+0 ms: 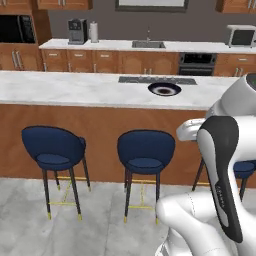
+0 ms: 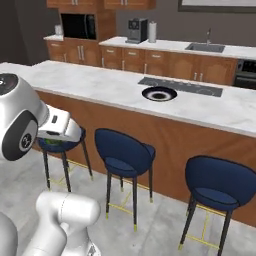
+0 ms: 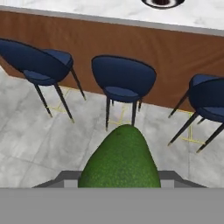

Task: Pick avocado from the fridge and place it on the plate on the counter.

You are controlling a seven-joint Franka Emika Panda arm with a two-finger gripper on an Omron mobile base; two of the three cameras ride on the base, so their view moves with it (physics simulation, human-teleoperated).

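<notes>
A dark green, bumpy avocado [image 3: 120, 157] sits between my fingertips in the hand view, with my gripper [image 3: 119, 180] shut on it. The hand hangs over the grey floor, short of the stools and above counter height. The round dark plate [image 1: 164, 89] [image 2: 159, 93] with its white inner ring lies on the white marble counter [image 1: 75, 87] [image 2: 100, 82], just in front of the inset black cooktop. In the hand view the plate [image 3: 162, 2] peeks in at the top edge. The fridge is out of view.
Three navy bar stools [image 1: 54, 147] [image 1: 145, 151] [image 2: 217, 180] stand along the counter's brown wood front, between me and the plate. The black cooktop [image 1: 157, 80] lies behind the plate. A back counter carries a sink [image 1: 148, 44] and a coffee machine [image 1: 77, 31].
</notes>
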